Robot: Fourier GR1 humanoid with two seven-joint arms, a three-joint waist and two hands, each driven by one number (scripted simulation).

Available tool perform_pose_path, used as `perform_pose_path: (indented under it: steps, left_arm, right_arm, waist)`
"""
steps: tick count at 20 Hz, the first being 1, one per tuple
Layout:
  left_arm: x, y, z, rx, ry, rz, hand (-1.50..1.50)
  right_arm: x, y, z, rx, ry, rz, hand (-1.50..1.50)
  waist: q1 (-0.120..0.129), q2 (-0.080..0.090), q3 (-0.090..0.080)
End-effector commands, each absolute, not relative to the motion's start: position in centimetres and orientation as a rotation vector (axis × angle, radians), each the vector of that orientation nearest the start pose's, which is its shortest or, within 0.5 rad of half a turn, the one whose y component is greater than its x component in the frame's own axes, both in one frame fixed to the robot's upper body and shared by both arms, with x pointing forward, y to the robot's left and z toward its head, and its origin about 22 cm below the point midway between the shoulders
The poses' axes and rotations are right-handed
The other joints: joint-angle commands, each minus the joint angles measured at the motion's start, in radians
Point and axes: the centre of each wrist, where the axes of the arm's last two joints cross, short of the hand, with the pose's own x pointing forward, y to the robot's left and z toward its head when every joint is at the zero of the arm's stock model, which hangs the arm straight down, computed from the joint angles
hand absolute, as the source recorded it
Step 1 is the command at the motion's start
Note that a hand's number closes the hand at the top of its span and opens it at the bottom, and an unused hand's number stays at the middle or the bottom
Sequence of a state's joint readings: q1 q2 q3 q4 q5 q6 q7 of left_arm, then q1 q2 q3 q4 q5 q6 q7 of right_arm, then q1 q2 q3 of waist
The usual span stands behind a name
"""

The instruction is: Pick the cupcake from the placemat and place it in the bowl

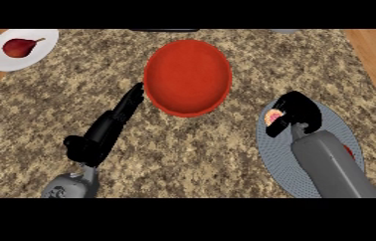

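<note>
From the head view, a red bowl (188,78) sat in the middle of the speckled stone counter (220,155). To its right lay a round grey placemat (283,158), and over it the right hand (295,113) was curled round the cupcake (273,117), of which only a pink and pale patch showed between the black fingers; the hand hid so much that I could not tell whether the cupcake was lifted or resting on the mat. The cupcake was well apart from the bowl. The left hand (110,128) lay open, fingers straight and pointing up toward the bowl's left rim, holding nothing. In the upper left corner a white plate (44,53) carried a dark red pear (21,47).
</note>
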State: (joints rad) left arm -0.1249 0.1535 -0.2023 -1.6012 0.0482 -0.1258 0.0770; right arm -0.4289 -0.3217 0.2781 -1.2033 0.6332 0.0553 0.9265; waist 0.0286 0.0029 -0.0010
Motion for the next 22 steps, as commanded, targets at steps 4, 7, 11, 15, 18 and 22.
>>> perform_pose_path:
  steps: [4, 7, 11, 15, 18, 22]
  left_arm:
    - [27.0, 17.1, 4.6, -0.297, -1.607, -0.528, 0.0]
    - [27.6, 17.0, 4.4, -0.292, -1.6, -0.536, 0.0]
    - [27.8, 15.8, 4.8, -0.308, -1.601, -0.53, 0.0]
    - [27.9, 15.9, 4.5, -0.308, -1.598, -0.54, 0.0]
    - [27.6, 16.3, 3.8, -0.301, -1.584, -0.512, 0.0]
    - [28.5, 16.2, 4.5, -0.294, -1.593, -0.51, 0.0]
  right_arm:
    - [34.1, -4.7, 6.9, -0.934, -0.826, 0.847, 1.5]
    - [35.0, -2.3, 9.1, -1.099, -0.812, 0.842, 1.5]
    - [36.5, -0.3, 12.2, -1.277, -0.858, 0.766, 1.5]
    - [36.7, 1.6, 15.5, -1.374, -1.045, 0.627, 1.5]
    - [36.9, 2.5, 18.0, -1.406, -1.158, 0.51, 1.5]
    - [37.4, 3.0, 20.8, -1.403, -1.234, 0.376, 1.5]
  waist:
    - [0.164, 0.035, -0.003]
    - [0.164, 0.029, -0.007]
    - [0.156, 0.02, -0.005]
    - [0.154, 0.017, -0.005]
    - [0.143, 0.014, -0.004]
    - [0.127, 0.02, -0.003]
